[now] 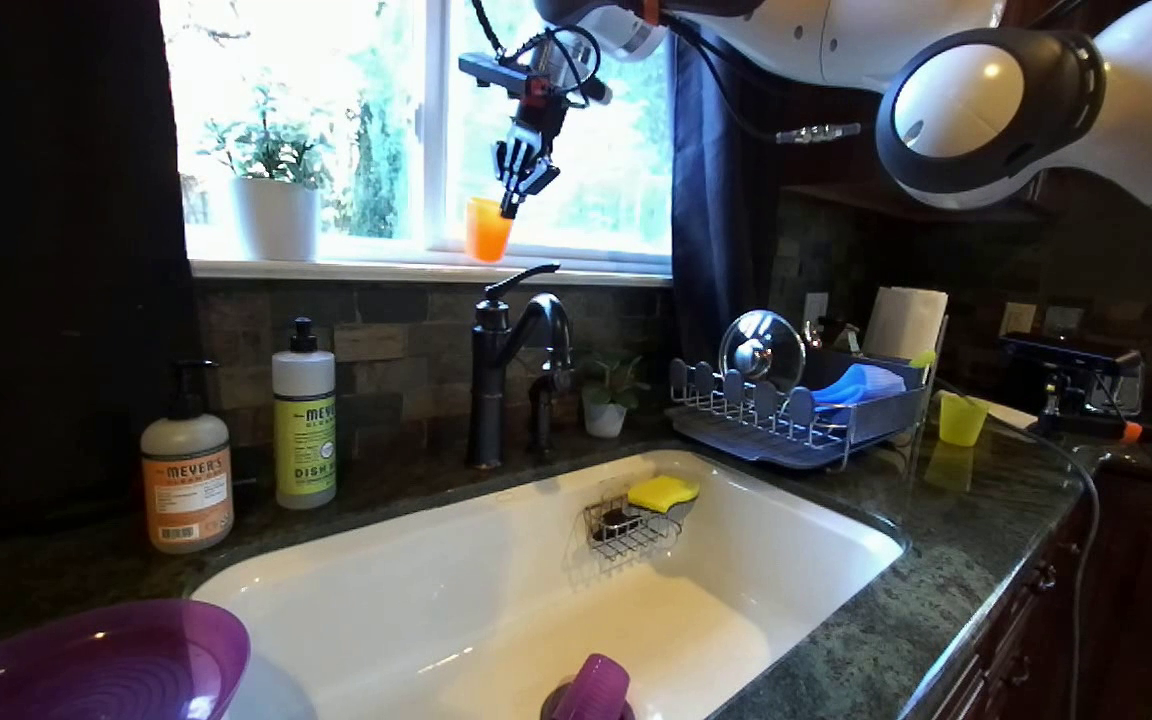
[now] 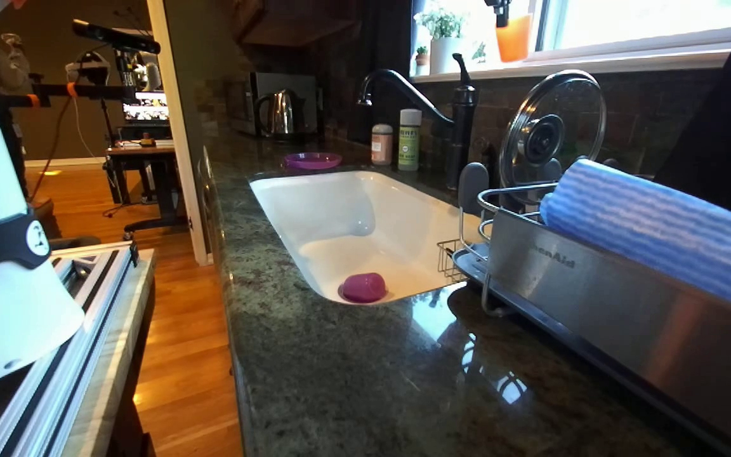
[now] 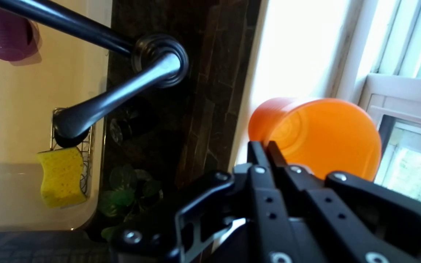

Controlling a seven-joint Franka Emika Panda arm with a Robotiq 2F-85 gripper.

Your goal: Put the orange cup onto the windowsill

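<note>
Gripper (image 3: 265,147): fingertips (image 3: 257,156) nearly together, clamped on the wall of the orange cup (image 3: 327,128) at its rim. Cup is at the windowsill (image 1: 366,270), roughly upright; cannot tell whether its base bears on it.

Wrist view only: inside of the orange cup, down to its ringed base. Both exterior views give the outer wall, backed by the window (image 1: 326,70).

Yellow cup (image 1: 962,418): seen in an exterior view alone, on the counter (image 1: 976,520) near the rack (image 2: 594,317). Kettle (image 2: 283,114): likewise a single exterior view, farther along the counter. Same view adds a small pot (image 2: 422,59) beside the white pot (image 2: 447,56) on the windowsill.

Contents:
- Sink (image 1: 386,570): purple cup (image 1: 596,685), lying on its side at the bottom; in all three views.
- Basket (image 1: 636,540), on the sink wall: sponge (image 1: 663,493), yellow, and a dark item (image 1: 618,524), too small to name.
- Rack: lid (image 2: 546,136) on edge; blue cloth (image 2: 657,222), striped.
- White pot: leafy plant (image 1: 271,140).

Purple bowl (image 1: 101,665): on the counter beside the sink, in both exterior views; its ridged inside is clear in an exterior view only.
</note>
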